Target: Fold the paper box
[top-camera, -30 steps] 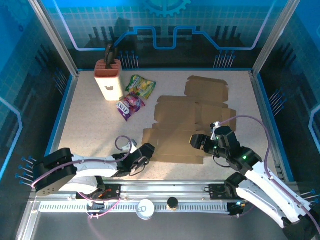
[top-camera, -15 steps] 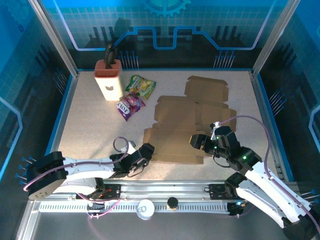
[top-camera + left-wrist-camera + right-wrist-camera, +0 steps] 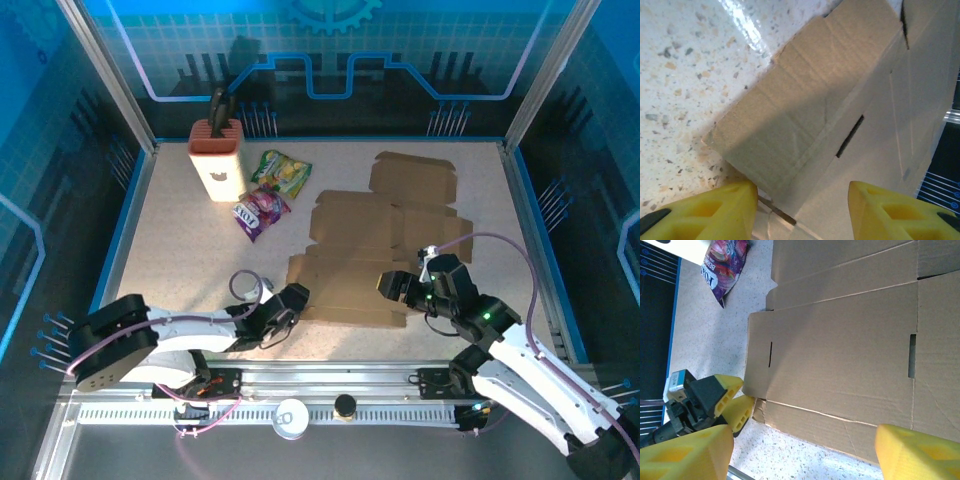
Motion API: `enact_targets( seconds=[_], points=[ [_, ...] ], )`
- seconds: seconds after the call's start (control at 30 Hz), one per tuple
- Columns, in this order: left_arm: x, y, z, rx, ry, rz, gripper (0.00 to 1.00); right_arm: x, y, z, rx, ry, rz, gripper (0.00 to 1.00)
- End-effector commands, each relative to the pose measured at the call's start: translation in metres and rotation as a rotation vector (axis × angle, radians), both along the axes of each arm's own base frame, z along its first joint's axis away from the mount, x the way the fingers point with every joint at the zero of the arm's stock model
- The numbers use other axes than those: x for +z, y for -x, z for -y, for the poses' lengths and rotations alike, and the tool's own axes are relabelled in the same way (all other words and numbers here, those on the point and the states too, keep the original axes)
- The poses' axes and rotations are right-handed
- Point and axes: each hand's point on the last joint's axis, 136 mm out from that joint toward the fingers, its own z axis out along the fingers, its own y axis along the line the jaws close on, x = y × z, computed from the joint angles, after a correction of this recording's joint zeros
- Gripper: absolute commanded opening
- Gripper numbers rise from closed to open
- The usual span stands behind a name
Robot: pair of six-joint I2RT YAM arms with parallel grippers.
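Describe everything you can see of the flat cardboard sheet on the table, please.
The cardboard sheet is brown, unfolded and lies spread out on the speckled table, right of centre. It has creased fold lines, flaps and narrow slots. Its near left corner lies between the open fingers of the left tool; the open right tool is over its near right edge. Contact is unclear.

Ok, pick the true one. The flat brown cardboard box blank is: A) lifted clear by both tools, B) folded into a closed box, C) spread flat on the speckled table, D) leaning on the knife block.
C: the flat brown cardboard box blank lies spread on the speckled white table, creases and slots showing.
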Motion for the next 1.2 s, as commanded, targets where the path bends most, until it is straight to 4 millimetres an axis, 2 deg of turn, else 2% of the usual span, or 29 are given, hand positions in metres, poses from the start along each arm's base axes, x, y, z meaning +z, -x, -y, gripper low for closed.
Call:
enact_targets(
  seconds=[0.0, 0.07, 0.2, 0.3, 0.37, 0.4, 0.57, 0.73, 0.87, 0.97, 1.17],
  points=[
    [-0.004, -0.001, 0.008, -0.009, 0.03, -0.019, 0.51, 0.001, 0.002, -0.004, 0.009, -0.022, 0.004, 0.75],
    [-0.006, -0.002, 0.007, -0.003, 0.026, -0.018, 0.49, 0.001, 0.002, -0.005, 0.009, -0.024, 0.006, 0.75],
    [-0.005, -0.006, 0.002, 0.011, 0.006, 0.002, 0.37, 0.0, 0.002, -0.007, 0.017, -0.03, 0.001, 0.74],
    [0.0, -0.012, 0.001, 0.013, 0.006, 0.033, 0.2, -0.003, 0.004, -0.009, 0.021, -0.037, -0.009, 0.73],
    [0.009, -0.016, 0.004, 0.003, 0.007, 0.064, 0.03, -0.005, 0.007, -0.013, 0.025, -0.05, -0.024, 0.72],
    [0.016, -0.019, 0.006, -0.004, 0.011, 0.084, 0.0, -0.008, 0.008, -0.014, 0.022, -0.055, -0.039, 0.7],
    [0.053, -0.025, 0.008, -0.017, 0.011, 0.16, 0.0, -0.026, 0.023, -0.032, -0.041, -0.096, -0.119, 0.68],
    [0.075, -0.025, 0.007, -0.025, 0.037, 0.196, 0.0, -0.03, 0.034, -0.05, -0.195, -0.187, -0.09, 0.67],
    [0.082, -0.024, 0.012, -0.042, 0.064, 0.208, 0.0, -0.016, 0.033, -0.066, -0.283, -0.294, -0.013, 0.67],
    [0.085, -0.023, 0.015, -0.052, 0.075, 0.215, 0.0, -0.009, 0.026, -0.071, -0.354, -0.391, 0.013, 0.68],
    [0.091, -0.021, 0.02, -0.07, 0.09, 0.234, 0.0, -0.021, 0.017, -0.07, -0.483, -0.478, -0.044, 0.64]
  ],
)
